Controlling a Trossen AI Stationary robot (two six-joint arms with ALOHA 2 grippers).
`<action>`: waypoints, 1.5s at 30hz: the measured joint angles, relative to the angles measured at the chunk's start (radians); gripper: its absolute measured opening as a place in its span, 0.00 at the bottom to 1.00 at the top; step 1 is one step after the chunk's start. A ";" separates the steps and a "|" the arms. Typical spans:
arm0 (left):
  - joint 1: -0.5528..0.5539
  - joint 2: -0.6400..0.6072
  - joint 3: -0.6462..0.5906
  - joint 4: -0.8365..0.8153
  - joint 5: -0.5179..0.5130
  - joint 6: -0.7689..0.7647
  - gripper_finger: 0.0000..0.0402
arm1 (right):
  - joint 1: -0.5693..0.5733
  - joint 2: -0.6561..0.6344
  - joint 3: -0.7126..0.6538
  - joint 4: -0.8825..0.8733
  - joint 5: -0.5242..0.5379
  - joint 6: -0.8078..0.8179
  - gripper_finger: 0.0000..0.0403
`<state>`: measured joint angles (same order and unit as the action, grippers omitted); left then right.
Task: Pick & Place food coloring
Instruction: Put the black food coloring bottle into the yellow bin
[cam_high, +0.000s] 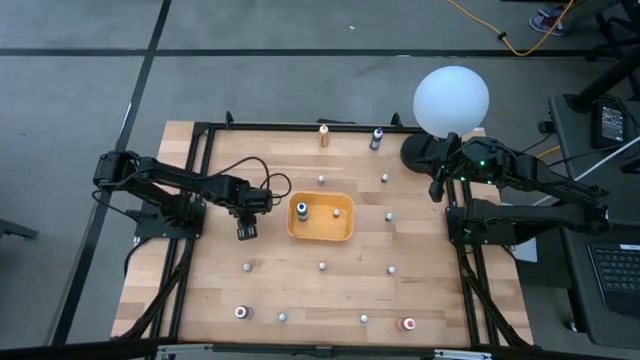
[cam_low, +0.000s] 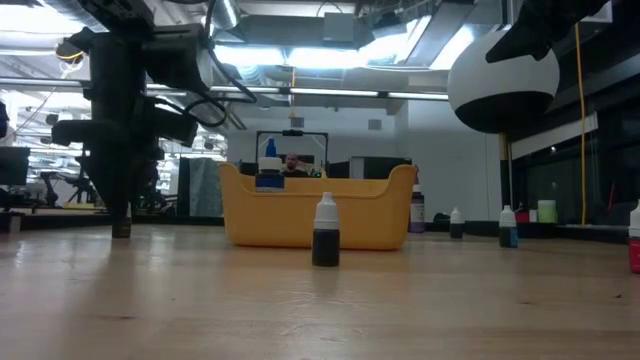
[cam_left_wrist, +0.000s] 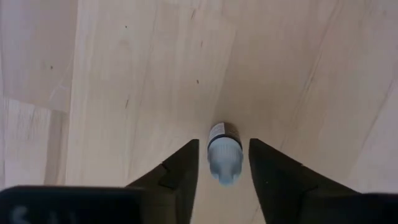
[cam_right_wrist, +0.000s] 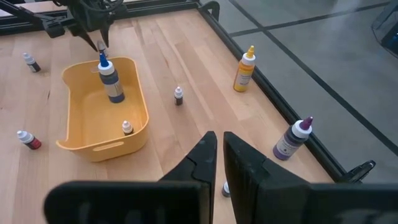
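My left gripper (cam_high: 245, 230) points down at the table, left of the orange-yellow tray (cam_high: 320, 237). It is open, and its fingers stand on either side of a small food coloring bottle (cam_left_wrist: 222, 158) with a whitish cap and dark body. The bottle stands upright on the wood, with a gap showing on each side. Two bottles stand inside the tray: a blue-capped one (cam_right_wrist: 109, 78) and a small one (cam_right_wrist: 127, 127). Several more tiny bottles dot the table, such as a dark one (cam_low: 325, 232). My right gripper (cam_right_wrist: 217, 149) waits shut at the table's right edge.
Two taller bottles, one orange (cam_right_wrist: 244, 70) and one purple (cam_right_wrist: 291, 140), stand by the far edge rail. One red-bodied bottle and one dark-bodied bottle stand near the near edge. A big white globe lamp (cam_high: 452, 100) sits at the far right corner. A black frame rims the table.
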<state>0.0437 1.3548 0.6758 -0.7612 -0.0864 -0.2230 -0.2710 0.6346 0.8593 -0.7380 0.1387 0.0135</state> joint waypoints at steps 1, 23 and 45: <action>0.000 0.000 0.000 0.000 0.000 0.000 0.29 | 0.000 0.000 0.000 0.000 0.000 0.000 0.08; 0.000 -0.001 0.002 -0.001 0.006 0.001 0.17 | 0.000 0.000 0.000 0.000 0.000 0.003 0.08; -0.001 -0.075 0.523 -0.409 0.043 0.051 0.17 | 0.000 0.000 0.000 0.000 0.000 0.003 0.08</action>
<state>0.0429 1.2800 1.1985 -1.1698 -0.0438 -0.1722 -0.2707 0.6347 0.8593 -0.7380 0.1383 0.0166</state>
